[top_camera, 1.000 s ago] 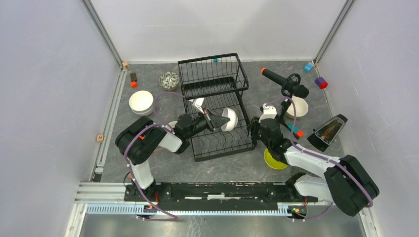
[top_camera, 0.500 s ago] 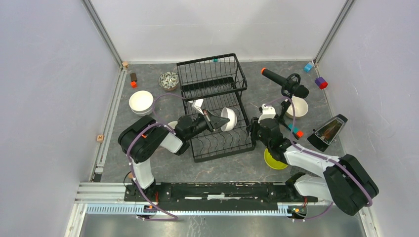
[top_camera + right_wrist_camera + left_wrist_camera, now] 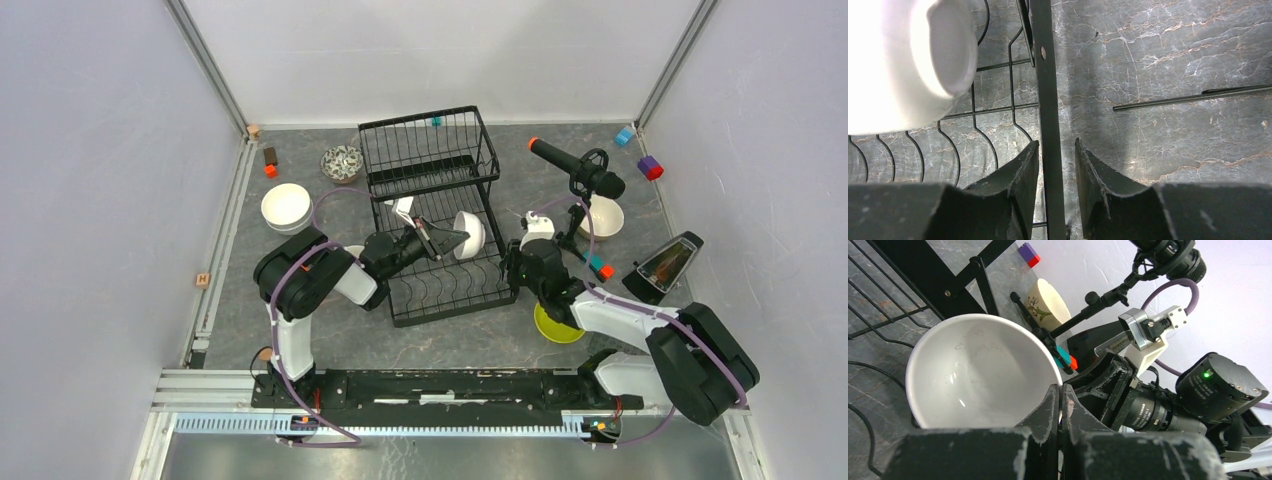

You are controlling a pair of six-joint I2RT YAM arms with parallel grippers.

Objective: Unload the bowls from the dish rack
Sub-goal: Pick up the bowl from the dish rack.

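The black wire dish rack [image 3: 432, 160] stands mid-table. My left gripper [image 3: 447, 240] reaches over its lower tray, shut on the rim of a white bowl [image 3: 470, 233] that is tipped on edge above the slots. In the left wrist view my gripper [image 3: 1062, 392] pinches that bowl's [image 3: 973, 375] right rim. My right gripper [image 3: 514, 262] is at the rack's right side. In the right wrist view its jaws [image 3: 1057, 150] stand slightly apart on either side of the rack's side bar [image 3: 1045, 75], with the white bowl [image 3: 903, 60] at upper left.
Stacked white bowls [image 3: 286, 207] and a dark-patterned bowl [image 3: 342, 163] sit left of the rack. A cream bowl [image 3: 605, 217] and a lime green bowl [image 3: 556, 324] sit on the right. A microphone on a tripod [image 3: 578, 170] and a black wedge-shaped object [image 3: 664, 266] stand at the right.
My left gripper has carried the white bowl slightly farther back and right, and the bowl is turned more on edge. The right gripper stays at the rack's side bar.
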